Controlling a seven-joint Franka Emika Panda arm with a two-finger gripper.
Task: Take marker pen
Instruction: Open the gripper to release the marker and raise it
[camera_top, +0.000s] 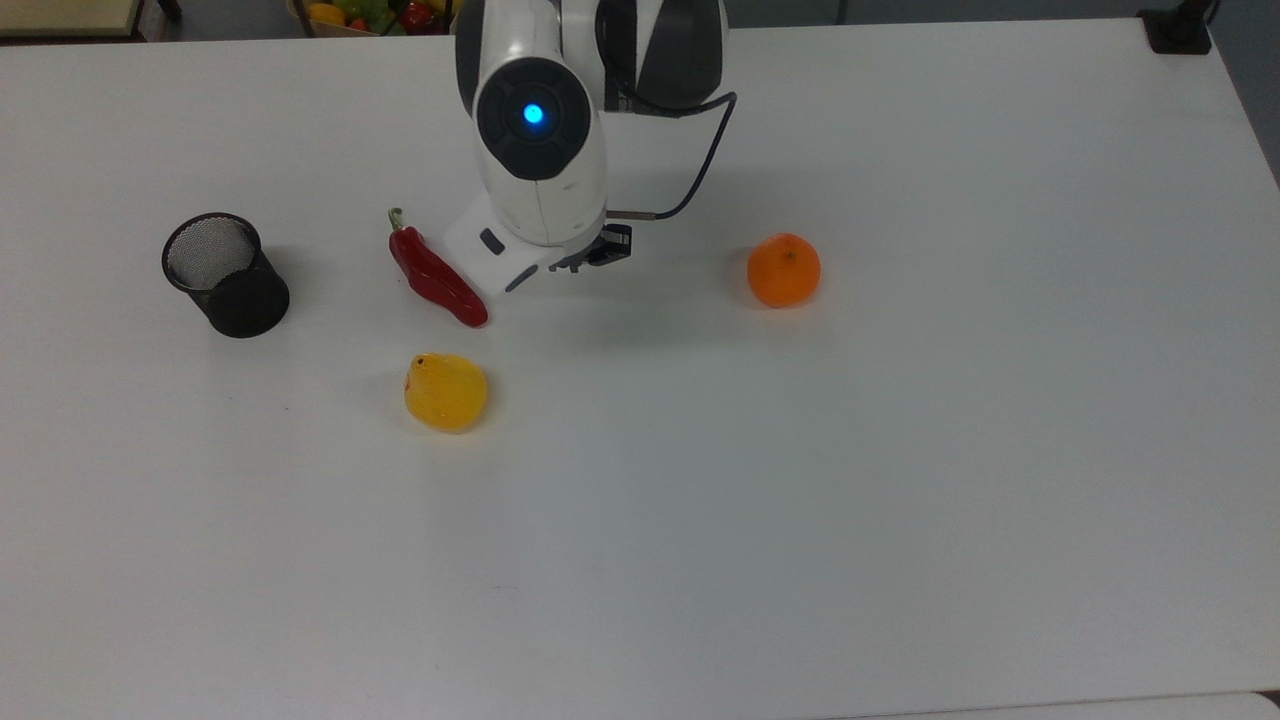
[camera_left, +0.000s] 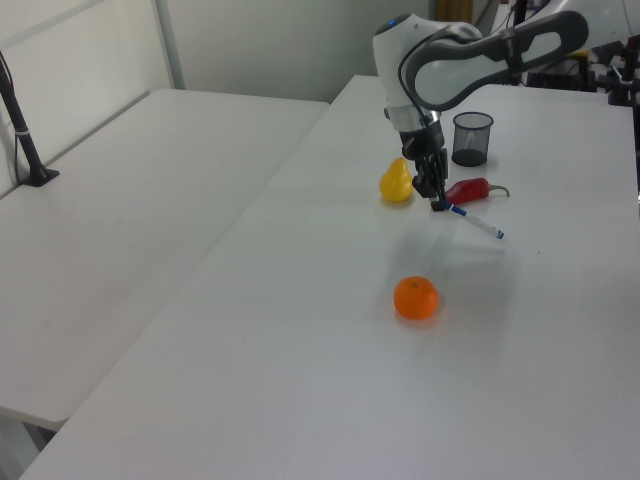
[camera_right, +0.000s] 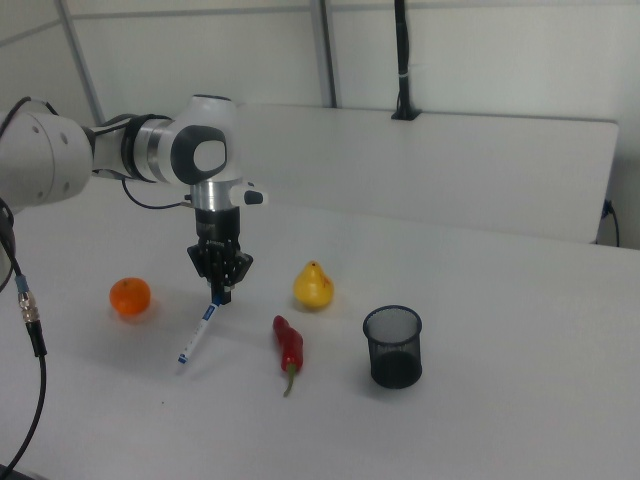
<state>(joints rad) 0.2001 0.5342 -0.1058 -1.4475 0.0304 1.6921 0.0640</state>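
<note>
My gripper (camera_left: 438, 203) is shut on the upper end of the marker pen (camera_left: 475, 222), a slim white barrel with blue at its tip. The pen hangs tilted from the fingers, its free end low over the table; I cannot tell whether it touches. In the right view the gripper (camera_right: 217, 295) holds the marker pen (camera_right: 200, 332) between the orange (camera_right: 130, 297) and the red chilli pepper (camera_right: 290, 348). In the top view the white arm (camera_top: 540, 150) covers the gripper and the pen.
A black mesh cup (camera_top: 225, 273) stands at the top view's left. The chilli (camera_top: 437, 280) and a yellow pear (camera_top: 445, 392) lie beside the arm, the orange (camera_top: 783, 270) further to the top view's right. The white table (camera_top: 800, 500) spreads wide in front.
</note>
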